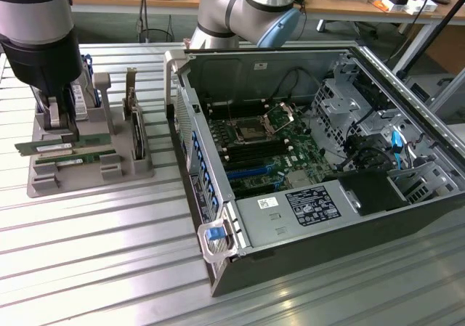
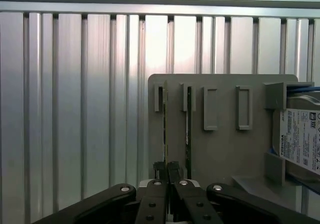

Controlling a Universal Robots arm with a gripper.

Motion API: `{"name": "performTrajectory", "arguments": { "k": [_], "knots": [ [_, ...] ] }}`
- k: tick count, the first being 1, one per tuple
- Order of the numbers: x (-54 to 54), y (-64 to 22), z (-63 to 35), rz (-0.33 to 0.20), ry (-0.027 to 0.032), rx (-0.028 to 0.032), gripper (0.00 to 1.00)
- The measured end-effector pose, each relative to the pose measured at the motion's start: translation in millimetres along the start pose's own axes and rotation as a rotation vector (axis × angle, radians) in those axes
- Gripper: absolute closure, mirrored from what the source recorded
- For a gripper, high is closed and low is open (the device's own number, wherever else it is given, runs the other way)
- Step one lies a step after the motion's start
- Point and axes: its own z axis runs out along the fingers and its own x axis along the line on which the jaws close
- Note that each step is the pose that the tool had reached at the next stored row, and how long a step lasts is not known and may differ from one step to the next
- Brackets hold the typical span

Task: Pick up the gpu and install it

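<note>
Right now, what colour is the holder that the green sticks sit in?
Plain grey holder; the wrist view shows it best.

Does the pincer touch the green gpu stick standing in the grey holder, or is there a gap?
Touching. In the wrist view the pincer is shut on the gpu: it clamps the edge-on stick from both sides, with no gap showing.

Legible marking: brand "TOSHIBA", printed sideways on the white label of the hard drive (image 2: 300,139) seated at the edge of the grey holder (image 2: 220,154). That label's finer print is unreadable. Black sticker (image 1: 312,206) and white sticker (image 1: 267,202) in the computer case (image 1: 349,246) beside the holder are also unreadable.
</note>
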Motion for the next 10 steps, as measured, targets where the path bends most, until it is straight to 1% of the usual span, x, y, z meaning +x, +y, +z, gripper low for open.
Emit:
{"name": "performTrajectory", "arguments": {
  "k": [5, 10],
  "knots": [
    [0.0, 0.4, -9.4, 0.000, -0.0023, 0.0001, 0.88],
    [0.0, 0.6, -16.1, 0.000, -0.0044, 0.0001, 0.88]
  ]
}}
